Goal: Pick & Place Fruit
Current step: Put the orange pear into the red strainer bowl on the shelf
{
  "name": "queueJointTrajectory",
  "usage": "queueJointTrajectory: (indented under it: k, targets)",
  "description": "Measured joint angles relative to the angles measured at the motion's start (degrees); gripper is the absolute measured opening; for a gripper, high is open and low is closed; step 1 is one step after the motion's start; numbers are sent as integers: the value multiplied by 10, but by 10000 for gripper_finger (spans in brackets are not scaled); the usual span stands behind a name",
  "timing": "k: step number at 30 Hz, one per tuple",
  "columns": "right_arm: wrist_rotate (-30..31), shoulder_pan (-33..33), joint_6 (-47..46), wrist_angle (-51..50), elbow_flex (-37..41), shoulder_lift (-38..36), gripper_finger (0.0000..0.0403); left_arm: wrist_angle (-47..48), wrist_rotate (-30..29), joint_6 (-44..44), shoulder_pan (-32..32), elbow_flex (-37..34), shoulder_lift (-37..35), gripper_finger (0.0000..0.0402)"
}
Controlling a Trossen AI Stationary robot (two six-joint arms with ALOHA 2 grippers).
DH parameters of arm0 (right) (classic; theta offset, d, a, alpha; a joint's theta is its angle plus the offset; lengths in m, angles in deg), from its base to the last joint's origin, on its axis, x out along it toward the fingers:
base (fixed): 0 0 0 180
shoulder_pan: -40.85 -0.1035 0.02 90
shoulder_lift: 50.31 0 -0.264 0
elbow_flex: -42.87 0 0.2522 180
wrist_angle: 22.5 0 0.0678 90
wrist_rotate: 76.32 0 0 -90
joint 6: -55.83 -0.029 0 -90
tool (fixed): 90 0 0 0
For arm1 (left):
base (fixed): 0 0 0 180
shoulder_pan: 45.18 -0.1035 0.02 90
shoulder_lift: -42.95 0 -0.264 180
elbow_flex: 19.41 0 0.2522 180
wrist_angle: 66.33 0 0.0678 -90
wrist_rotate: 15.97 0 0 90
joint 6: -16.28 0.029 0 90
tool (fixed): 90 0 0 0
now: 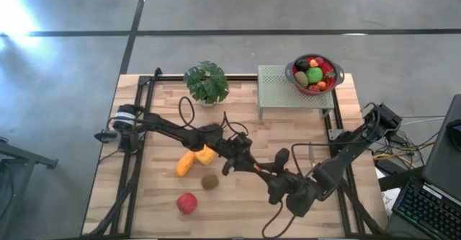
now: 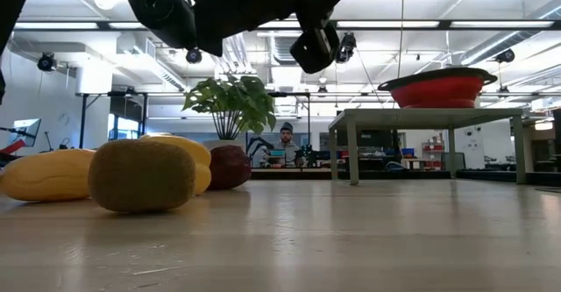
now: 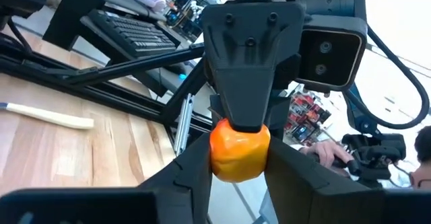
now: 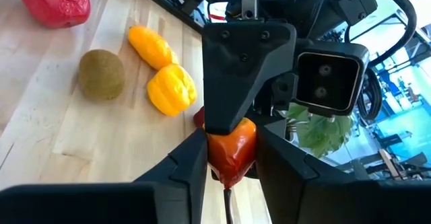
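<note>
A small orange fruit (image 3: 239,150) hangs in the air over the table's middle, between my two grippers (image 1: 259,169). My left gripper (image 3: 239,158) reaches it from the table's left and is shut on it. My right gripper (image 4: 232,158) comes from the right and is shut on the same fruit (image 4: 232,146). On the table lie two yellow-orange fruits (image 1: 186,164) (image 1: 205,155), a brown one (image 1: 209,182) and two red ones (image 1: 187,202). A red bowl (image 1: 333,73) holding several fruits stands on a green stand (image 1: 277,89) at the far right. My left gripper pinches the orange fruit by two opposite sides (image 3: 219,158) between its two fingers, coming about level from the table's left. The fruit is lifted clear of the table. My right gripper pinches the far half of the same fruit (image 4: 248,140) between its two fingers, slanting slightly down from the table's right. Its fingers stand about parallel to those of the left gripper.
A potted plant (image 1: 207,81) stands at the far edge, left of the stand. A knife with a pale handle (image 3: 47,114) lies on the wood near the right side. A keyboard (image 1: 432,211) sits off the table's right edge. A person (image 2: 285,143) sits in the room beyond.
</note>
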State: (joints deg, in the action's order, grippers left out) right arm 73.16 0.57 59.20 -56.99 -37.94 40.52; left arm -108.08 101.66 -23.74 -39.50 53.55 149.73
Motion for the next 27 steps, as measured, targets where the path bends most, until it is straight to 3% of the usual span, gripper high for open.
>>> queueJointTrajectory:
  k: [8,12,21,27]
  targets:
    - [-24,1,-30,-2,0,-5,107,9,29,45,-8,0,0,234]
    - [-30,1,-57,-54,-16,-17,105,18,36,47,-16,-3,0,278]
    - [-31,13,-211,-311,-87,-84,109,56,31,70,-22,-3,0,287]
    - [-31,67,-235,-407,-116,-156,104,55,20,73,-22,-4,0,287]
